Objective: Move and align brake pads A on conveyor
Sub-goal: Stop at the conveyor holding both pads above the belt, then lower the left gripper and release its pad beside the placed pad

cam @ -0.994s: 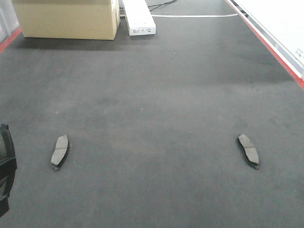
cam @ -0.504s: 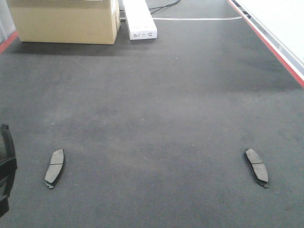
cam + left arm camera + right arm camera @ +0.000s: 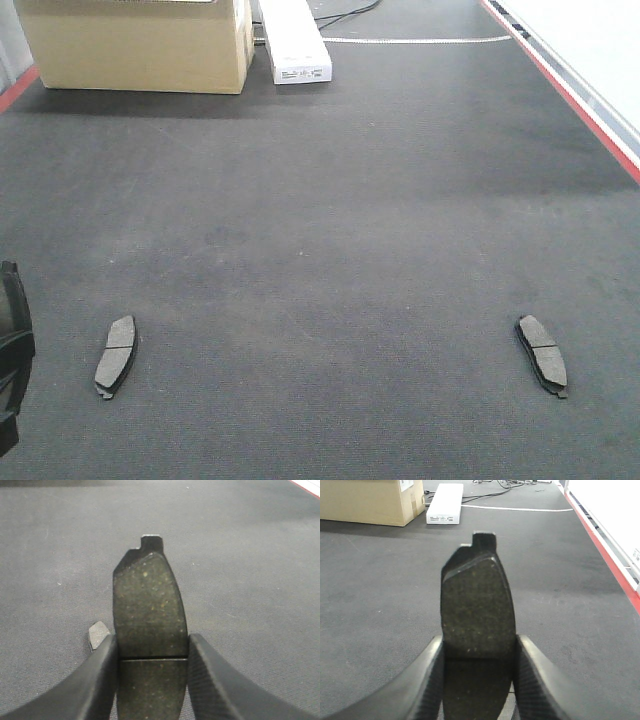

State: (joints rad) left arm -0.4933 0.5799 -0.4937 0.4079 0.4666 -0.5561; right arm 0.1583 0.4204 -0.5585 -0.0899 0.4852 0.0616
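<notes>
The conveyor [image 3: 330, 200] is a wide dark carpet-like belt. Two brake pads A lie flat on it, one at the near left [image 3: 117, 355] and one at the near right [image 3: 541, 354], both lengthwise and far apart. My left gripper [image 3: 151, 645] is shut on a third brake pad [image 3: 149, 600], held above the belt with its tab pointing away. The tip of a pad on the belt [image 3: 98, 633] shows just left of the left finger. My right gripper [image 3: 479, 645] is shut on another brake pad [image 3: 477, 600], also held over the belt.
A cardboard box [image 3: 140, 45] and a long white box [image 3: 295, 45] stand at the belt's far end, with cables [image 3: 350, 10] behind them. A red strip [image 3: 575, 95] edges the belt's right side. A black arm part [image 3: 10, 350] shows at the left edge.
In the front view both lying pads and the boxes slid lower in the picture, toward me, between one second and half a second ago. Since then they have hardly moved.
</notes>
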